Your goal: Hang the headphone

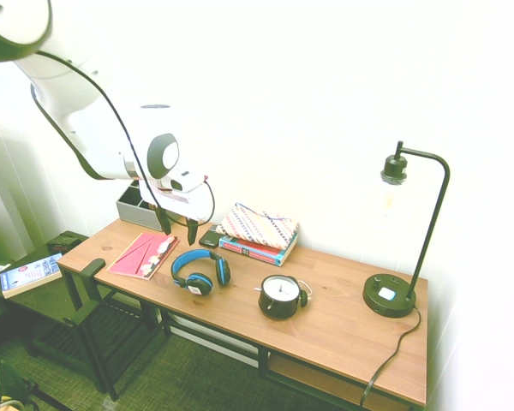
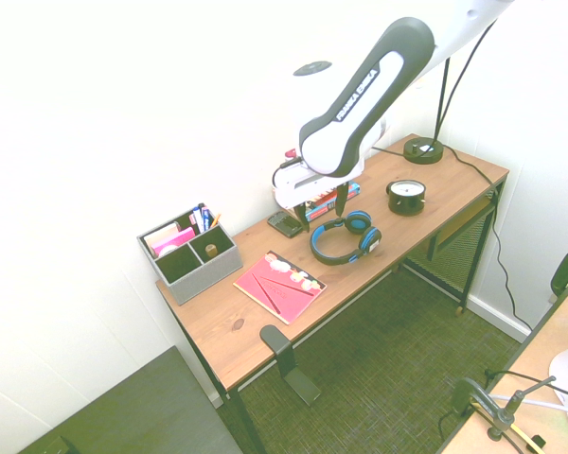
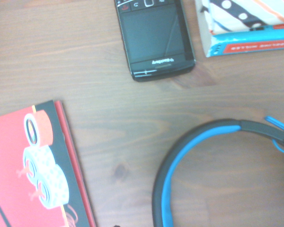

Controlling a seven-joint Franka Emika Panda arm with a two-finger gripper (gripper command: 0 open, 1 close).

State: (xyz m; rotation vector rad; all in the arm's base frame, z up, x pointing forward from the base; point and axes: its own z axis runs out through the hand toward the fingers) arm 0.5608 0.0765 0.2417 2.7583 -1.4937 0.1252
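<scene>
"Where are the headphones (image 1: 200, 272)?"

"Lying on the wooden bench (image 1: 351, 330), between the red notebook (image 1: 144, 255) and the black alarm clock (image 1: 279, 296)."

"And the tool (image 1: 178, 238)?"

"Wide open, empty, above the bench."

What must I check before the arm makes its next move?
1. Pincer open: ok.
2. Pincer empty: ok.
3. Headphone lying on the desk, band reachable from above: ok, I judge.
4. Hook at the desk edge free to take it: ok.
5. Pincer lowered around the band: not ok, it is above the desk.
6. Headphone's weight: cannot tell.
</scene>
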